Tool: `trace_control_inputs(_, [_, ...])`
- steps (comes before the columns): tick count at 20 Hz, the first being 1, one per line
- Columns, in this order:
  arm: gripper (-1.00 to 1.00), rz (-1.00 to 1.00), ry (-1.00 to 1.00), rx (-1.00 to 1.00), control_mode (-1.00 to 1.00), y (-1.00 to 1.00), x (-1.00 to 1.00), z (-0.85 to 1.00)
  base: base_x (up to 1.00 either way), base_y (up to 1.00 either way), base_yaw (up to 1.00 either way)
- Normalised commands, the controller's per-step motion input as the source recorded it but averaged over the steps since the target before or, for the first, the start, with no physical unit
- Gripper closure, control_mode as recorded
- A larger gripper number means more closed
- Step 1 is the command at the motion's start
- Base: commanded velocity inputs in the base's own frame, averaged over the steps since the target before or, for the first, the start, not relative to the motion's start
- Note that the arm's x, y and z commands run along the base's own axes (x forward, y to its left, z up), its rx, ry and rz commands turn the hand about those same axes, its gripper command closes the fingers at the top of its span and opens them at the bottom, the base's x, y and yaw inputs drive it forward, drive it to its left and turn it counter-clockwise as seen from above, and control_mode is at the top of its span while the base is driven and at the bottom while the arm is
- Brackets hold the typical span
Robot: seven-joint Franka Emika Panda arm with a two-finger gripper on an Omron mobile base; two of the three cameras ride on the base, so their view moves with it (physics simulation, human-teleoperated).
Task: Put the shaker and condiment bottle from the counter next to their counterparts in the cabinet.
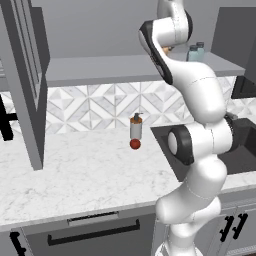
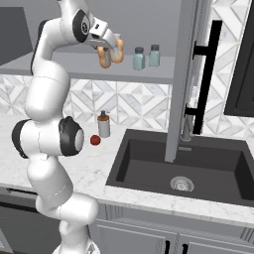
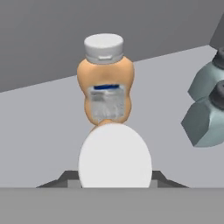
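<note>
My gripper [image 2: 105,51] is up at the cabinet shelf [image 2: 59,67], shut on the orange condiment bottle [image 2: 104,59]. In the hand view the held bottle's pale cap [image 3: 115,157] sits between my fingertips [image 3: 65,177]. Its orange twin [image 3: 105,87] stands upright just beyond it on the shelf, also seen as the other orange bottle [image 2: 118,53]. Two teal-grey jars with dark caps, the shaker and its twin [image 2: 139,58] [image 2: 155,55], stand side by side further right on the shelf; I cannot tell which is which. The arm hides the bottles in the left base view.
A tall grey pump dispenser [image 2: 103,124] and a small red ball [image 2: 95,140] stand on the marble counter [image 1: 75,175]. A dark sink [image 2: 144,168] lies to the right. Open cabinet doors [image 1: 25,80] [image 2: 191,74] flank the shelf, one with a black handle.
</note>
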Motion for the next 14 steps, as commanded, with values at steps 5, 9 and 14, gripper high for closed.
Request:
trace_control_inputs(5, [1.0,0.0,0.05,0.0,-1.0,0.0,0.38,-0.19,0.0,0.0,0.0])
trace_control_inputs(9, [1.0,0.0,0.07,0.0,-1.0,0.0,0.49,-0.5,0.0,0.0,0.0])
trace_control_inputs(14, [1.0,0.0,0.07,0.0,-1.0,0.0,0.35,-0.63,0.0,0.0,0.0])
